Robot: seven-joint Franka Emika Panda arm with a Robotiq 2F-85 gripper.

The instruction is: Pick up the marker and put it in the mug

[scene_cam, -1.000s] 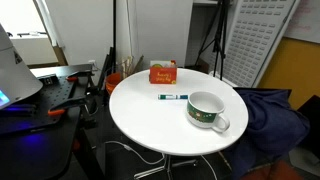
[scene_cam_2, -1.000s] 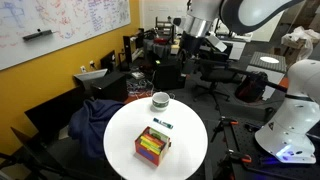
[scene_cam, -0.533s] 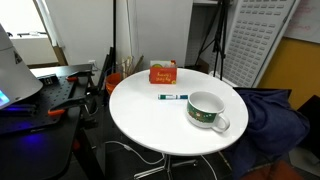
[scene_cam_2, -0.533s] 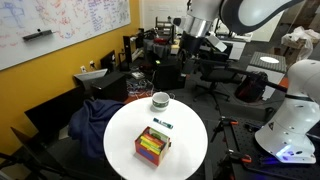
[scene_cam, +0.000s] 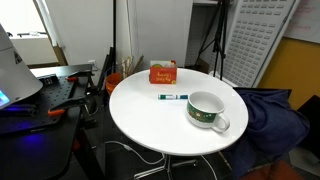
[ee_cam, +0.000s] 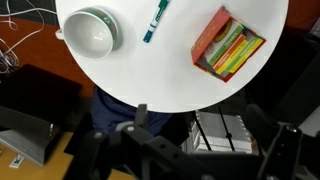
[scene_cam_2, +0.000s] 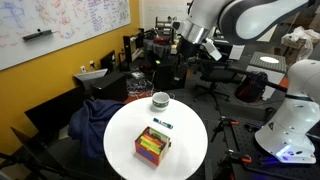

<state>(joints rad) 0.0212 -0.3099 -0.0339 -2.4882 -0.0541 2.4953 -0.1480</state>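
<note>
Marker (scene_cam: 171,97): lies flat on the round white table (scene_cam: 140,118), between mug (scene_cam: 207,110) and orange-red box (scene_cam: 163,72), touching neither; position unchanged. Arm (scene_cam_2: 238,18): slightly shifted since the earlier frame, well above the table. Gripper (ee_cam: 205,128): jaws apart, holding nothing.
</note>
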